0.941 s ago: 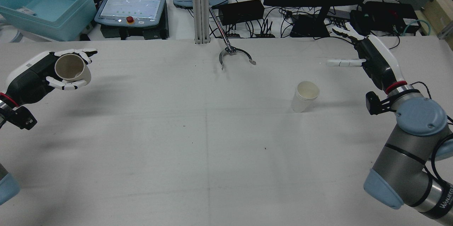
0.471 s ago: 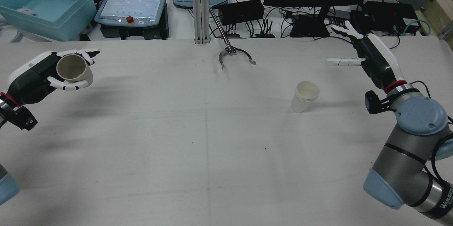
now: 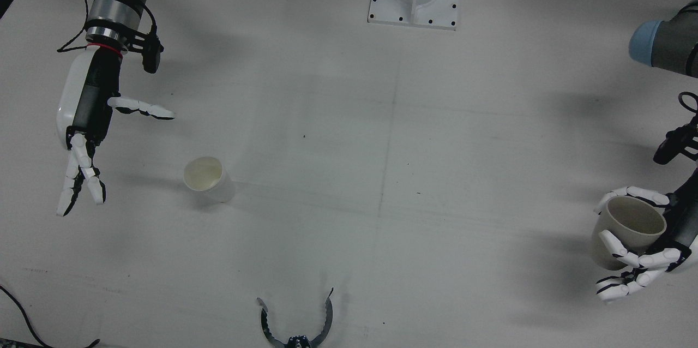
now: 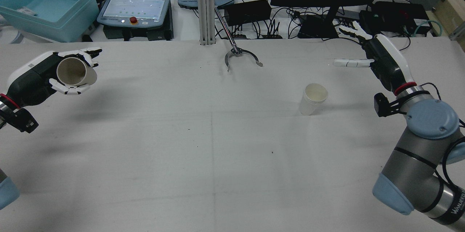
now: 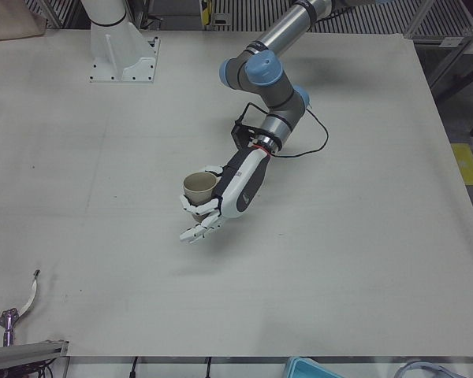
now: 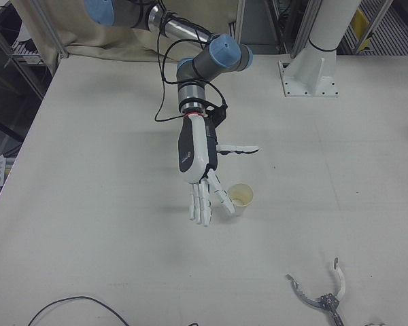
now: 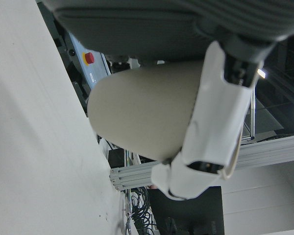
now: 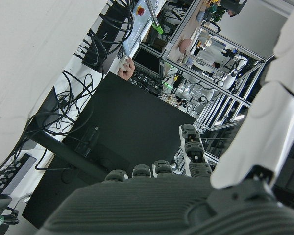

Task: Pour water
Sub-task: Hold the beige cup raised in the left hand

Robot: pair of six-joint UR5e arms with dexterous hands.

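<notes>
Cup (image 4: pixel 74 72) held tilted in the left hand (image 4: pixel 40 77), fingers (image 4: pixel 69 89) wrapped around it, lies well apart across the surface (image 4: pixel 203 144) from the upright white cup (image 4: pixel 313 99), which stands nearer the empty, spread right hand (image 4: pixel 377 59)

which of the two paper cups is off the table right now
The beige paper cup, gripped in the left hand and raised above the table. The white paper cup stands alone on the table, untouched by the open right hand.

One partial word readable here.
On the right arm (image 4: pixel 417 174) lower link, white lettering along its black band reads "WANJEE", cut off by the rear view's edge.
</notes>
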